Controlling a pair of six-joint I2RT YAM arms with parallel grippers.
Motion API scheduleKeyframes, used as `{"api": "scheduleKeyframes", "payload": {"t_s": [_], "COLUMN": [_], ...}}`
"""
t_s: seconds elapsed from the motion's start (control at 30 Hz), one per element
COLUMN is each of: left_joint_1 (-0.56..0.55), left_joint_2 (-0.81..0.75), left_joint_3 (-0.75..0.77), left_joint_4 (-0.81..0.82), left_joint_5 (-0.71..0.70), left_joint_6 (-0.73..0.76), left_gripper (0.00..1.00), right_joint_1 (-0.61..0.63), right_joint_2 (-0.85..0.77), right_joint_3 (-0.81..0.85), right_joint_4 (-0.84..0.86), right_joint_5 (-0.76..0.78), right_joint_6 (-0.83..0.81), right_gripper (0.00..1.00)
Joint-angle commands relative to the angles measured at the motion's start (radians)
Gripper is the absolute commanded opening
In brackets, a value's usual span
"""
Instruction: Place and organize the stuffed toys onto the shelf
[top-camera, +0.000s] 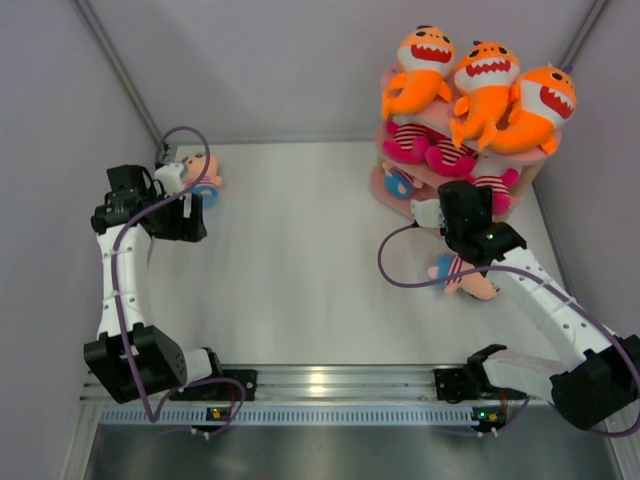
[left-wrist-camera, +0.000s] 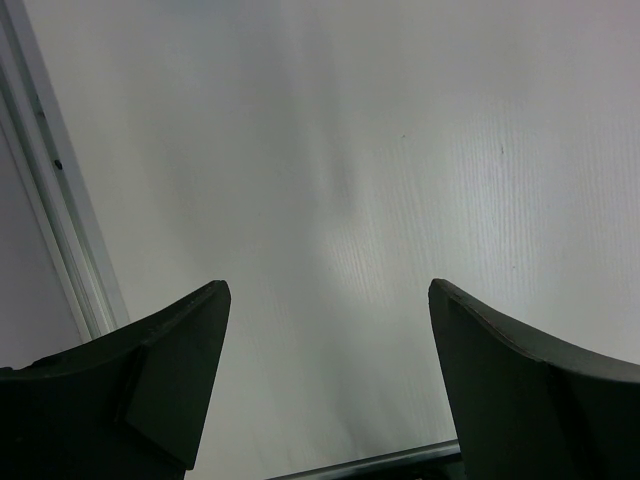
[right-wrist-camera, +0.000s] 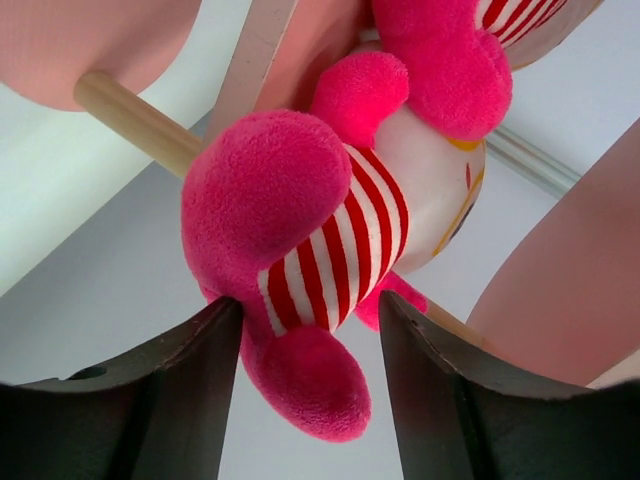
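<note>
three orange sharks (top-camera: 485, 80) sit in a row on the top board of the shelf (top-camera: 380, 188), which stands at two o'clock on the table (top-camera: 300, 260). under them, two pink striped dolls (top-camera: 435, 148) lie on the middle board, and a blue-bodied doll (top-camera: 400, 182) shows on the low board at the shelf's eight o'clock side. that makes six toys that look placed.

a seventh, another striped doll (right-wrist-camera: 330, 230), hangs right by a wooden post (right-wrist-camera: 135, 120) of the shelf. its pink foot is down between the fingers (right-wrist-camera: 170, 390) of the right gripper (right-wrist-camera: 310, 305). one finger touches the plush, but i cannot tell whether the pinch is tight or already letting go.

two toys are left, by my count. a loose doll (top-camera: 478, 285) lies on the table at the shelf's six o'clock, and a pink-faced doll (top-camera: 203, 172) lies at ten o'clock, just beside the left gripper (left-wrist-camera: 328, 285). that gripper's fingers (left-wrist-camera: 150, 370) are spread wide with only bare table between them.

hard to make out: the right forearm covers part of the loose doll, so its kind is unclear. the sharks hide the back of the middle board, and the low board is mostly covered. the left wrist view does not show the nearby doll at all.
</note>
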Motion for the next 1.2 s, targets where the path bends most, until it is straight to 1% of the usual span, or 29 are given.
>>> {"api": "scheduleKeyframes", "payload": {"t_s": [0.0,0.1,0.23,0.4,0.47,0.5,0.53,0.6,0.63,0.67,0.73,0.8,0.87,0.9,0.93,1.03,1.17], "left_joint_1": [-0.002,-0.002,-0.002,-0.002,-0.002,-0.002,-0.003,-0.002,-0.003,-0.002,-0.002,-0.002,-0.003,-0.002,-0.002,-0.002,-0.002], "left_joint_2": [0.002,0.002,0.002,0.002,0.000,0.002,0.000,0.000,0.000,-0.001,0.000,-0.001,-0.003,-0.003,-0.001,-0.001,0.000], "left_joint_3": [0.001,-0.001,-0.001,0.001,-0.002,-0.002,-0.002,-0.005,-0.007,-0.007,-0.007,-0.007,-0.007,-0.008,-0.008,-0.010,-0.013], "left_joint_4": [0.004,0.004,0.004,0.004,0.003,0.003,0.003,0.003,0.004,0.004,0.004,0.004,0.004,0.003,0.003,0.004,0.003], "left_joint_5": [0.012,0.012,0.012,0.012,0.012,0.010,0.009,0.003,0.003,0.003,0.003,0.004,0.003,0.003,0.001,0.000,0.003], "left_joint_6": [0.020,0.020,0.022,0.017,0.017,0.017,0.019,0.017,0.017,0.015,0.015,0.015,0.015,0.015,0.014,0.019,0.015], "left_gripper": [0.86,0.86,0.86,0.86,0.86,0.86,0.86,0.86,0.86,0.86,0.86,0.86,0.86,0.86,0.86,0.86,0.86], "right_joint_1": [-0.015,-0.012,0.002,0.020,0.043,0.052,0.065,0.098,0.103,0.106,0.108,0.106,0.108,0.106,0.106,0.108,0.106], "right_joint_2": [-0.042,-0.071,-0.110,-0.148,-0.160,-0.169,-0.172,-0.176,-0.174,-0.176,-0.171,-0.147,-0.107,-0.055,-0.024,0.080,0.127], "right_joint_3": [-0.002,0.003,0.010,0.013,0.053,0.076,0.104,0.206,0.237,0.283,0.306,0.322,0.341,0.352,0.363,0.404,0.365], "right_joint_4": [0.049,0.023,-0.010,-0.038,-0.090,-0.122,-0.182,-0.249,-0.262,-0.256,-0.210,-0.147,-0.126,-0.116,-0.113,-0.103,0.037], "right_joint_5": [-0.023,-0.032,-0.081,-0.100,-0.155,-0.190,-0.279,-0.403,-0.519,-0.566,-0.633,-0.638,-0.596,-0.567,-0.498,-0.407,-0.364], "right_joint_6": [0.015,0.037,0.075,0.095,0.136,0.161,0.222,0.290,0.361,0.395,0.481,0.512,0.529,0.538,0.555,0.551,0.523], "right_gripper": [0.57,0.63,0.74,0.77,0.77,0.77,0.77,0.77,0.79,0.79,0.79,0.80,0.80,0.80,0.80,0.76,0.75]}}
